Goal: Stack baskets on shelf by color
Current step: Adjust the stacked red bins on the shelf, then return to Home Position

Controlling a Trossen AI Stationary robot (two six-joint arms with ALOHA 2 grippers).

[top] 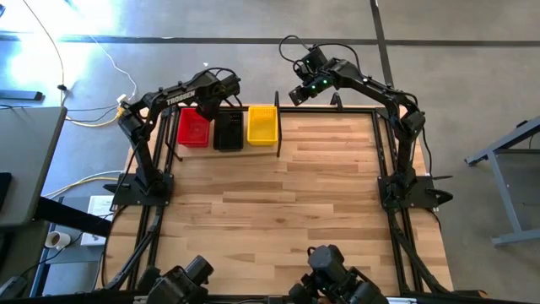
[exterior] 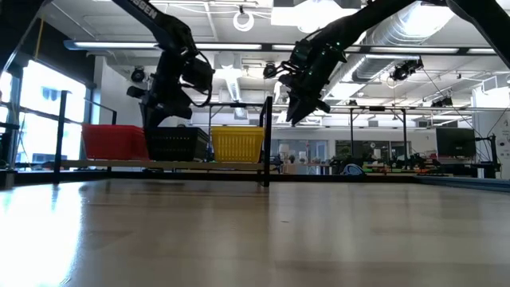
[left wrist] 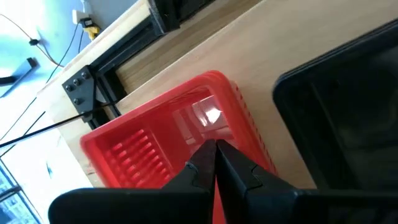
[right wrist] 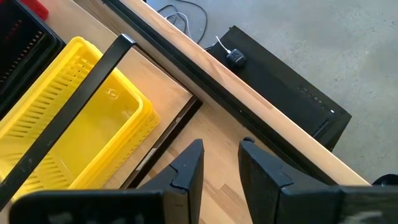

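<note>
Baskets, red (top: 192, 127), black (top: 228, 132) and yellow (top: 261, 125), sat along the shelf (top: 276, 127) at upper left; your closed left gripper (top: 205, 107) hovered nearest, your right gripper (top: 298, 93) empty, fingers parted.

A grey concrete floor (top: 472, 76) surrounds the butcher-block worktop (top: 278, 194), with white cables (top: 93, 51) trailing across it. Beyond, ceiling ducts (exterior: 398, 32) and strip lights (exterior: 135, 45) run overhead, and bright windows (exterior: 48, 104) glow at one side.
</note>
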